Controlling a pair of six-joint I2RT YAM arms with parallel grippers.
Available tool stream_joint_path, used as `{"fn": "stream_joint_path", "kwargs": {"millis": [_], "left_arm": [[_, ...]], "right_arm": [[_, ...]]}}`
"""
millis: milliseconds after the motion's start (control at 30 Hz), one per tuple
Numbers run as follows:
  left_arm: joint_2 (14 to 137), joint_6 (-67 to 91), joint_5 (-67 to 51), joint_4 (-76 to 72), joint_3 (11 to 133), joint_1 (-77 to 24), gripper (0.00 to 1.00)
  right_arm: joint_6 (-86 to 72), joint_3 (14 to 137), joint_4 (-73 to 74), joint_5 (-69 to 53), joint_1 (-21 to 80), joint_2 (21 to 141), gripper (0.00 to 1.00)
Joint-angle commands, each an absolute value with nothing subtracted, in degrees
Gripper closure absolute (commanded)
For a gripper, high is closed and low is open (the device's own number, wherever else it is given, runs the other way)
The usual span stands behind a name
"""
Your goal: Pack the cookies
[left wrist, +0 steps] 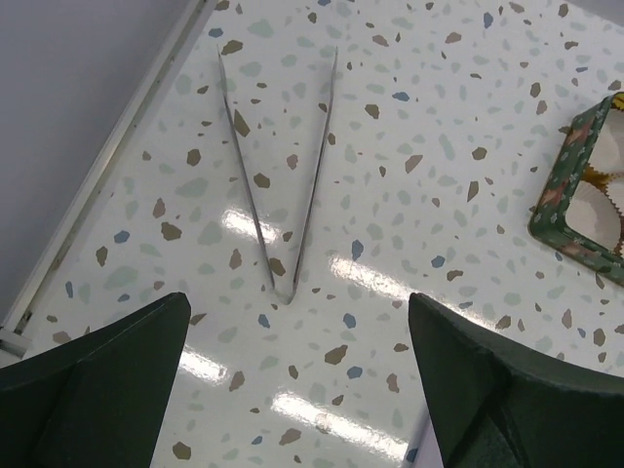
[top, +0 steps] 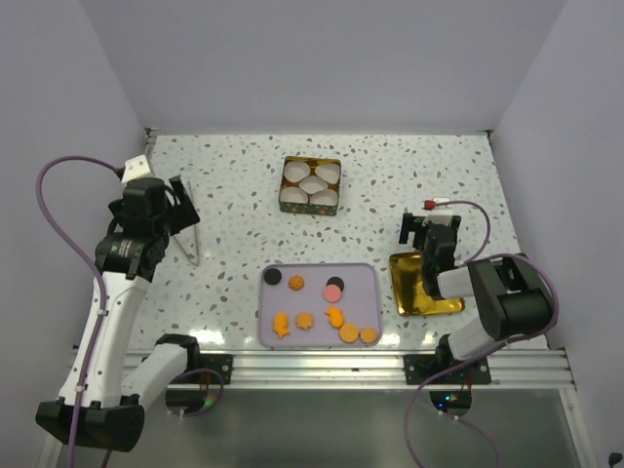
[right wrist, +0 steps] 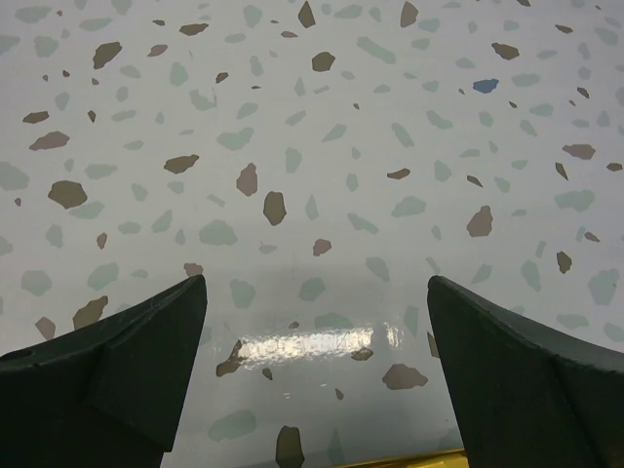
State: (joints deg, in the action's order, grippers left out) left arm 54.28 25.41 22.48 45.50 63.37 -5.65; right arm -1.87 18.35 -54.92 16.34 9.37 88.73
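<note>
Speckled table (top: 234, 185): lilac tray (top: 364, 292) holds 9 cookies (top: 304, 320), tin (top: 311, 160) 5 cups (top: 312, 185).

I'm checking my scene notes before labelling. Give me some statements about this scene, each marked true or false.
1. The cookies lie on the lavender tray. True.
2. The green tin already holds cookies. False: it holds only white paper cups.
3. The left gripper grips the tweezers. False: it is open, and the tweezers lie on the table.
4. A gold lid lies right of the tray. True.
</note>
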Motion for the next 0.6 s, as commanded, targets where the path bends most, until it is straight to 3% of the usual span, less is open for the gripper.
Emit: {"fn": "stream_joint_path", "kwargs": {"millis": [0,333,400,567], "left_arm": [[51.24,21.09,22.67,44.82,63.63,-5.54,0.0],[51.24,24.25,21.18,54.57,63.37,-5.54,0.0],[52.11,24.61,19.61,54.49,61.8,-5.54,0.0],[56.07,28.12,20.99,56.42,60.82,-5.54,0.0]], "right_arm": [[-1.14,19.42,-59.24,16.08,9.23,88.33,0.01],[-0.88,19.86,-58.63,17.22,9.32,87.72,0.01],[-1.4,22.48,-51.63,18.45,9.75,84.47,0.01],[-6.49,41.9,-10.15,19.16,10.37,81.65,0.01]]}}
